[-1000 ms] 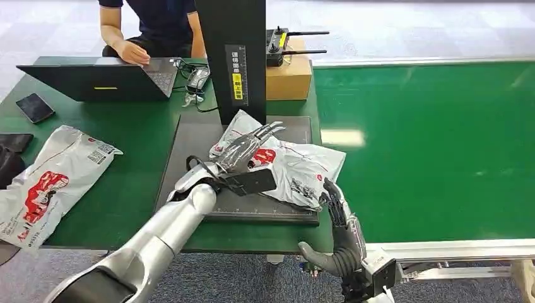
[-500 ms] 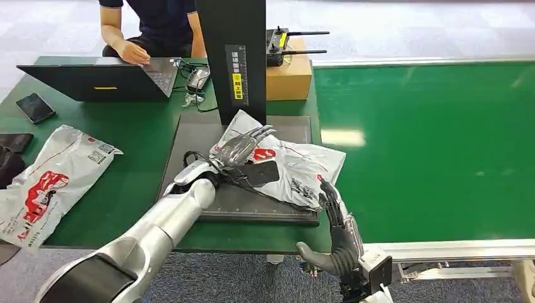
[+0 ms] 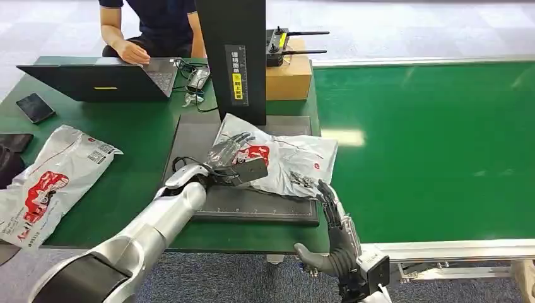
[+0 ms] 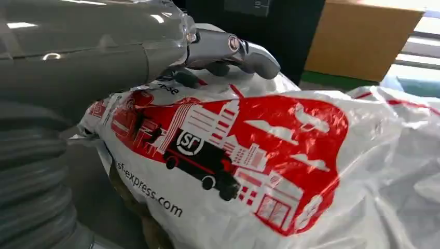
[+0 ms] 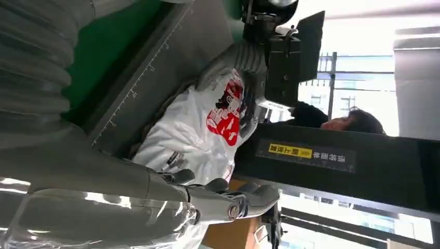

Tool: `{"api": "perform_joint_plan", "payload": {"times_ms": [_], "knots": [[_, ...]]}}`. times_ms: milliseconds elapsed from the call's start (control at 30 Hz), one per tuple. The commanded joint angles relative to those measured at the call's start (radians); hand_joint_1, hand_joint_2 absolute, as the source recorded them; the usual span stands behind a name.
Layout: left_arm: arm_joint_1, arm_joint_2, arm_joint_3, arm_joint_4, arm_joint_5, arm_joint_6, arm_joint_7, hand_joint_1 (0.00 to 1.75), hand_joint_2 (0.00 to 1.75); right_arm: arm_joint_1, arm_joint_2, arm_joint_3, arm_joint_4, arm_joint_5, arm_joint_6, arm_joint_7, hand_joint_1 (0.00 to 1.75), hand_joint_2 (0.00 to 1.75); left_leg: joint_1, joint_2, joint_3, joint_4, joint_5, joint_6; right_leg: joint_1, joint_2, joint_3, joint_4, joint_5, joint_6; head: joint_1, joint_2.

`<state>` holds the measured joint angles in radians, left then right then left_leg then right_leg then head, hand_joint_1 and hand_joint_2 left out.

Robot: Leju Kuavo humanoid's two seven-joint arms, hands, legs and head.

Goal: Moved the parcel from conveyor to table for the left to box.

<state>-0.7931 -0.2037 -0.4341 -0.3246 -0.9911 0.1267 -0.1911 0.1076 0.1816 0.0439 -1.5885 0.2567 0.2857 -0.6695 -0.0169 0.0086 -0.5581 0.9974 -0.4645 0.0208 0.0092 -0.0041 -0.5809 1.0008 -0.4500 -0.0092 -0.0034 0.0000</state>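
A white courier parcel point(image 3: 290, 161) with a red print lies on the black weighing plate point(image 3: 252, 205) beside the green conveyor point(image 3: 429, 145). My left hand point(image 3: 228, 151) lies over the parcel's left end, fingers curled down onto it and gripping the bag. In the left wrist view the fingers lie on top of the parcel point(image 4: 270, 171). My right hand point(image 3: 337, 230) stands at the table's front edge just below the parcel's near corner, fingers apart and holding nothing. The right wrist view shows that hand point(image 5: 218, 199) apart from the parcel point(image 5: 197, 135).
A black post point(image 3: 236, 57) rises behind the plate, with a cardboard box point(image 3: 288, 76) to its right. A second parcel point(image 3: 50, 180) lies at the table's left. A person point(image 3: 151, 25) works at a laptop point(image 3: 101, 79); a phone point(image 3: 35, 107) lies nearby.
My left hand has drawn back leftward with its fingers curling, and the parcel has slid left with it on the plate. My right hand has sunk slightly toward the table edge.
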Motion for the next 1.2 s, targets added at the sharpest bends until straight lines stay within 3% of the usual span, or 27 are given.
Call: {"api": "perform_joint_plan", "payload": {"times_ms": [33,133,167,200,667,900,1200], "knots": [[-0.030,0.011,0.000,0.082,-0.037,0.026,0.024,0.00,1.75,-0.014,0.000,0.016,0.044,0.011,-0.005,0.007,0.00,1.75,0.001,0.001,0.002,-0.001,0.000,-0.003,0.000,0.002,0.002,-0.002,0.000,0.002,0.000,0.000],[-0.028,0.012,0.006,0.083,-0.045,0.034,0.025,0.02,1.75,-0.027,-0.002,0.021,0.062,0.011,-0.011,0.006,0.00,1.75,0.001,0.001,0.002,-0.001,0.000,-0.002,0.000,0.002,0.001,-0.001,0.001,0.001,0.000,0.000],[-0.028,0.013,0.010,0.083,-0.047,0.034,0.024,0.72,1.75,-0.030,-0.002,0.022,0.066,0.011,-0.013,0.006,0.00,1.75,0.001,0.001,0.002,-0.002,0.000,-0.003,0.000,0.002,0.002,-0.002,0.001,0.002,0.000,0.000],[-0.027,0.015,0.022,0.082,-0.048,0.042,0.021,1.75,1.75,-0.032,-0.003,0.023,0.069,0.011,-0.016,0.007,0.00,1.75,0.001,0.001,0.001,-0.001,0.000,-0.002,0.000,0.002,0.001,-0.001,0.001,0.001,0.000,0.000],[0.019,0.017,0.102,0.058,-0.030,0.127,-0.071,1.75,1.75,-0.077,-0.002,0.035,0.120,0.025,-0.023,0.016,0.00,1.75,0.001,0.003,0.003,-0.002,0.000,-0.003,0.000,0.004,0.003,-0.003,0.001,0.002,0.000,0.000],[0.040,0.005,0.172,0.007,0.024,0.150,-0.213,1.75,1.75,-0.132,-0.007,0.030,0.197,0.058,-0.054,0.025,0.00,1.75,0.001,0.001,0.001,-0.001,0.000,-0.002,0.000,0.002,0.001,-0.002,0.001,0.001,0.000,0.000],[0.077,0.097,0.322,-0.098,0.204,0.101,-0.393,1.75,1.75,-0.190,-0.008,0.059,0.309,0.070,-0.097,-0.001,0.00,1.75,0.001,0.004,0.002,-0.001,0.000,-0.002,0.001,0.005,0.001,-0.001,0.001,0.001,0.000,0.000]]}}
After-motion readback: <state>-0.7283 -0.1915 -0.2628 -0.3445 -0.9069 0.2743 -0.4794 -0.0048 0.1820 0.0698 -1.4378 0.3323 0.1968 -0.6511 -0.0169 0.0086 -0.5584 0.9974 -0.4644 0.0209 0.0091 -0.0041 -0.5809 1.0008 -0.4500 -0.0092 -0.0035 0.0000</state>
